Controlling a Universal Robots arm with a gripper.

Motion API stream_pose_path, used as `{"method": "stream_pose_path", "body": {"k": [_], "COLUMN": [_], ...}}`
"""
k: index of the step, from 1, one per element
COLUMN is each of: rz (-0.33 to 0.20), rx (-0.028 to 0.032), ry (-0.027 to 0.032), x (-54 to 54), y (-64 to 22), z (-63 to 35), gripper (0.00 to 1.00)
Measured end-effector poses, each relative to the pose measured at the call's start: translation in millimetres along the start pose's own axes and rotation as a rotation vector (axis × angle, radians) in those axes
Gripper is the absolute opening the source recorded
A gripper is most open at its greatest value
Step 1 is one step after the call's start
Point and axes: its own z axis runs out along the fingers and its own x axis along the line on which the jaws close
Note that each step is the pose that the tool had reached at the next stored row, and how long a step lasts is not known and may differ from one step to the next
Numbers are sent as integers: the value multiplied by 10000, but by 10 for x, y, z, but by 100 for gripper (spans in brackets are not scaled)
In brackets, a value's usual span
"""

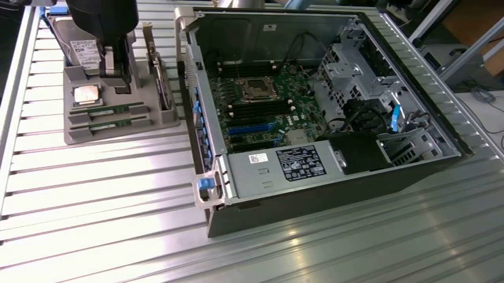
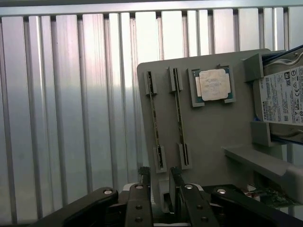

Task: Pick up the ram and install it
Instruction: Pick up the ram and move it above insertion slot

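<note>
Two ram sticks lie in slots of a grey holder tray. They are thin green strips, one nearer the tray's middle and one by its front edge. In the wrist view they run side by side, one near the tray's edge and the other closer to the processor. My gripper hangs over the tray, by the end away from the processor and just behind the sticks. Its fingers stand a narrow gap apart with nothing between them. The gripper sits off the sticks' near ends, touching neither.
On the tray also sit a square silver processor, a hard drive and an upright expansion card. An open computer case lies at the exterior view's right, with black memory slots on its motherboard and a power supply.
</note>
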Motion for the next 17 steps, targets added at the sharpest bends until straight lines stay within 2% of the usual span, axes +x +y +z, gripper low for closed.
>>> {"method": "stream_pose_path", "body": {"k": [17], "rz": [-5], "rx": [0], "ry": [0], "x": [3], "y": [-5], "z": [114], "gripper": [30]}}
